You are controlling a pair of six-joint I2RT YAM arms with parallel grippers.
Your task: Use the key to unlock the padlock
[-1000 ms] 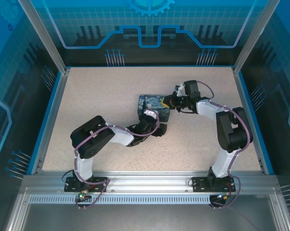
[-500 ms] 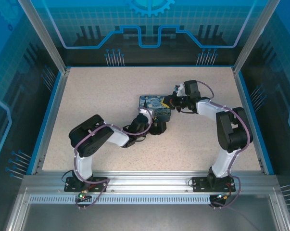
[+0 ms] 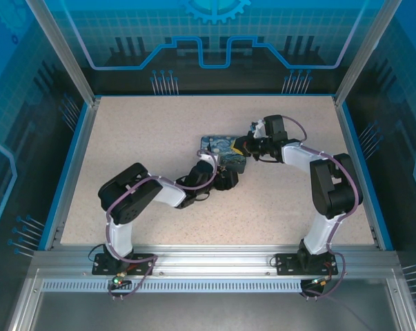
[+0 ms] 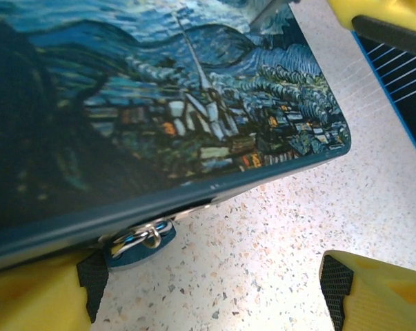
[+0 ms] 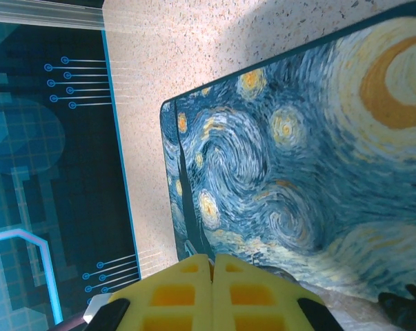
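Note:
The dark-blue night-sky box (image 3: 220, 148) lies mid-table. My left gripper (image 3: 225, 178) is at its near edge, open, its yellow fingers (image 4: 28, 296) wide apart over bare table (image 4: 263, 241). A small silvery loop (image 4: 144, 236) on a blue tab sticks out under the box's edge (image 4: 194, 196), just beside the left finger; I cannot tell whether it is the padlock. My right gripper (image 5: 212, 258) is shut above the box's painted lid (image 5: 290, 179), at the box's right side (image 3: 243, 147). The key is hidden; no part of it shows clearly between the shut fingers.
The speckled table (image 3: 145, 138) is ringed by a blue rim (image 3: 76, 158) and glass walls. The right gripper's yellow finger (image 4: 380, 14) shows at the top right of the left wrist view, close over the box's corner.
My left gripper has risen slightly at the box's near edge and its jaws have narrowed a little. The right arm has stayed still.

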